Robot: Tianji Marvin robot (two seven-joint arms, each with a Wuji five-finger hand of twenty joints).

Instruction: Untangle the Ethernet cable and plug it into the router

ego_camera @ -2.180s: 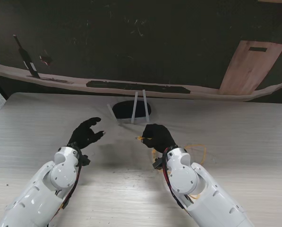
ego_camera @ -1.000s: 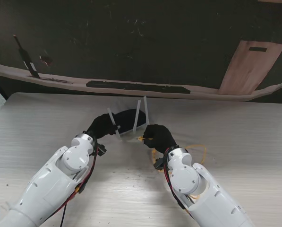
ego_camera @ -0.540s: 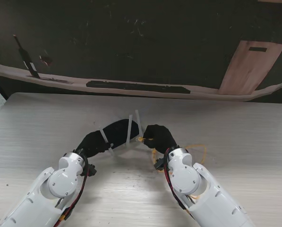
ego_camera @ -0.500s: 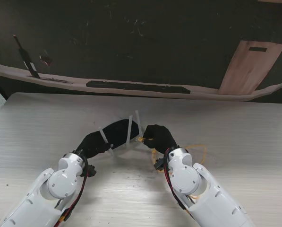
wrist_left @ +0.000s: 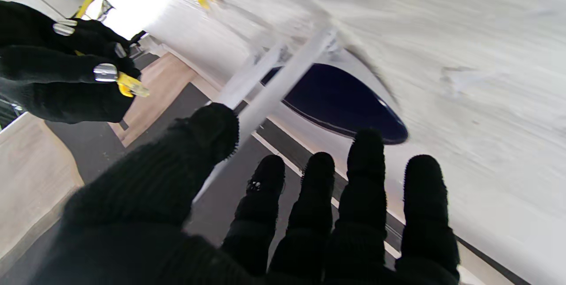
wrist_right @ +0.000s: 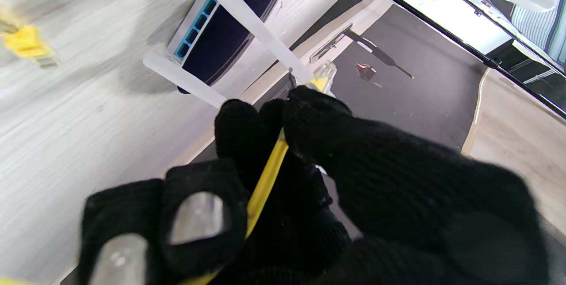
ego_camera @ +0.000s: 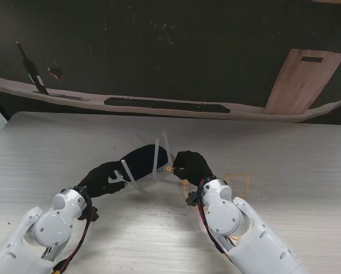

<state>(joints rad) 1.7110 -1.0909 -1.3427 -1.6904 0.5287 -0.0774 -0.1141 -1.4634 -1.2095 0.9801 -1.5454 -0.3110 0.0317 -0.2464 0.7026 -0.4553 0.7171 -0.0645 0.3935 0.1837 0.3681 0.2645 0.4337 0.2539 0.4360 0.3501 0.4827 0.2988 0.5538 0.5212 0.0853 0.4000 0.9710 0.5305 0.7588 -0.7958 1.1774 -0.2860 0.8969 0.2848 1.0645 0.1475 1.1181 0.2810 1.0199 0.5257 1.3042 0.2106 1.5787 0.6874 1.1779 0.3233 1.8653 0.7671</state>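
Glossy dark router (ego_camera: pixel 146 159), matt knit-gloved right hand (ego_camera: pixel 191 165), wood-grain table (ego_camera: pixel 284 165)

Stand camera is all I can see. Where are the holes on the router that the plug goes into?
Observer: The right wrist view shows a row of blue ports on the white edge of the router.
Operator: Is the plug poking out of the hand?
Observer: Yes. The clear plug sticks out past the fingers of the right hand, which pinch the yellow cable.
Operator: Is there another plug?
Observer: Yes. A second yellow plug, blurred, lies on the table, away from the ports.
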